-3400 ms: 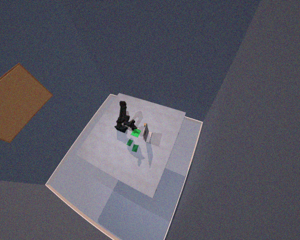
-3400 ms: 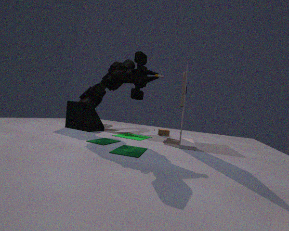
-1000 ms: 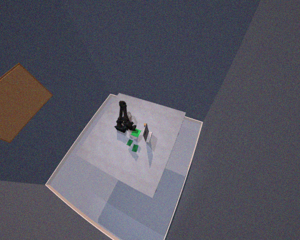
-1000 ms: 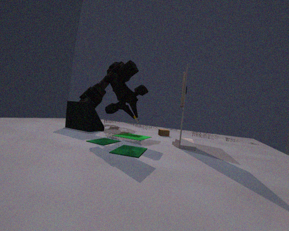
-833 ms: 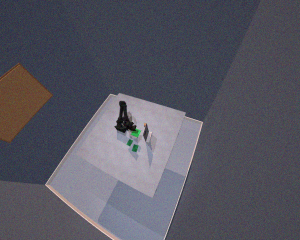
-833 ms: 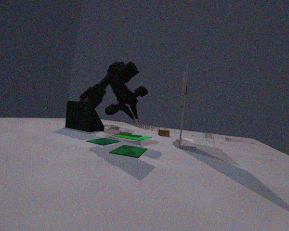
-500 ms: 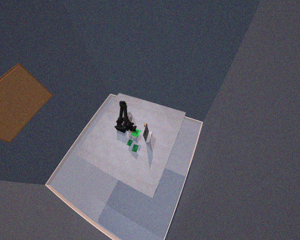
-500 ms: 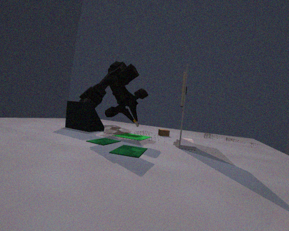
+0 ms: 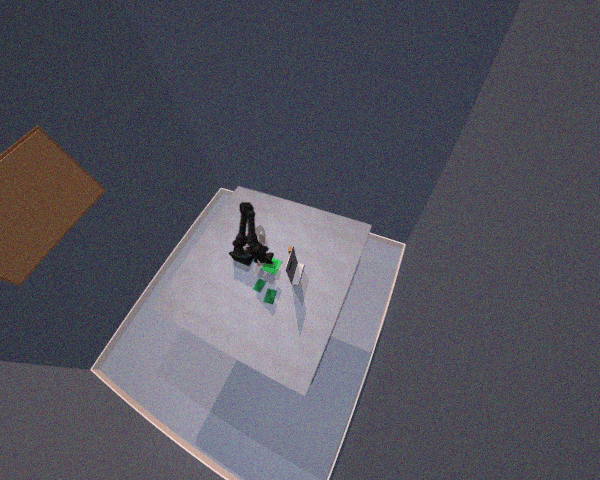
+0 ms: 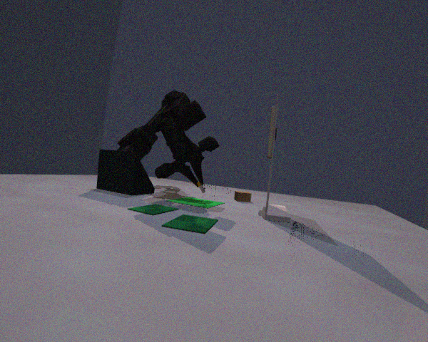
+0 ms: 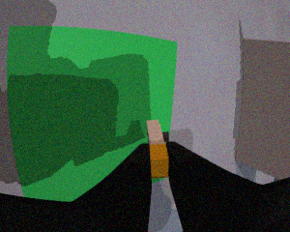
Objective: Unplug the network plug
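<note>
My gripper (image 9: 271,259) (image 10: 200,182) (image 11: 157,151) points steeply down and is shut on the plug (image 10: 201,187) (image 11: 159,160), which has an orange body and a pale pink end. The plug hangs tilted, pale end down, a little above the bright green square (image 9: 275,264) (image 10: 213,203) (image 11: 161,72). In the wrist view it overlaps that square's edge. The upright panel (image 9: 291,266) (image 10: 272,132) stands to the right, apart from the plug. The sockets cannot be made out, and the plug's tab is too small to tell.
Two darker green squares, one smaller (image 9: 259,285) (image 10: 153,209) and one larger (image 9: 270,296) (image 10: 192,223), lie beside the bright one. A brown block (image 9: 290,249) (image 10: 242,196) lies behind, between the square and the panel. Shadows of the arm cross the bright square.
</note>
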`<state>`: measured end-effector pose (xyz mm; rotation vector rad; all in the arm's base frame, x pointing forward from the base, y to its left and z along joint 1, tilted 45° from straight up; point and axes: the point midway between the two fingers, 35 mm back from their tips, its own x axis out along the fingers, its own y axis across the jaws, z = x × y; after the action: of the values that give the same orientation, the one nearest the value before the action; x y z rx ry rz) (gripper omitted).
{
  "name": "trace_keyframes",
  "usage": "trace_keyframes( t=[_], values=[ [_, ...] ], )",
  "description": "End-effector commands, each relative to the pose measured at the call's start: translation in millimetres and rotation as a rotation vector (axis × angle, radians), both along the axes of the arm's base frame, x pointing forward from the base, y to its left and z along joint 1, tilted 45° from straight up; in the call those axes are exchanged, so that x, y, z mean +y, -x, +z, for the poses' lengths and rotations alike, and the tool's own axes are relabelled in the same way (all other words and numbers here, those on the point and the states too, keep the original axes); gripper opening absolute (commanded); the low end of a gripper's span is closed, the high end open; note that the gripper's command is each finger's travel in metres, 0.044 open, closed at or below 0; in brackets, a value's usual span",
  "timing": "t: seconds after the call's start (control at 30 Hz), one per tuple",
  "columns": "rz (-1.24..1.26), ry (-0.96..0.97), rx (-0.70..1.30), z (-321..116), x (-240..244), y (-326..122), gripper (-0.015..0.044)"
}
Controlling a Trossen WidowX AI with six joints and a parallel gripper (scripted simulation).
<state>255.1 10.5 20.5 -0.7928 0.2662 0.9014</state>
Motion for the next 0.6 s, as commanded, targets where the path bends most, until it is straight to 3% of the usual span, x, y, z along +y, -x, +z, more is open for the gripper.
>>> trace_keyframes(
  t=[0.0, 0.57],
  values=[
    [-0.005, -0.004, 0.01, -4, 3, 1, 0.0],
    [-0.007, -0.009, 0.006, -13, 15, 1, 0.0]
  ],
)
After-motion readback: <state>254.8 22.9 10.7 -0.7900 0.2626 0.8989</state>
